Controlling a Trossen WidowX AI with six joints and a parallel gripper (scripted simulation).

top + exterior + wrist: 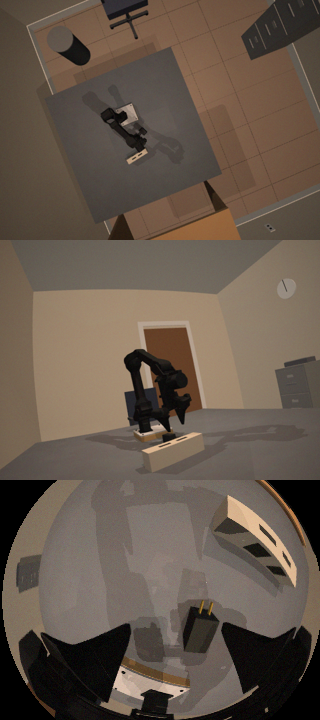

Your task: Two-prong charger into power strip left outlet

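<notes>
The charger (201,632) is a dark block with two gold prongs, which point away from the robot's base in the wrist view. In the exterior view the charger (169,437) sits on the table just behind the power strip; in the top view the arm hides it. The cream power strip (129,161) (178,453) (248,521) has two dark slots in its top. My gripper (176,427) (178,629) is open and empty, fingers pointing down above the table near the charger. In the wrist view the charger appears between the fingertips, closer to the right-hand one.
The white base plate (132,109) (153,431) (150,686) of the arm is behind the charger. The wrist end of the arm overlaps one end of the strip in the top view. The grey table (168,85) carries several arm shadows.
</notes>
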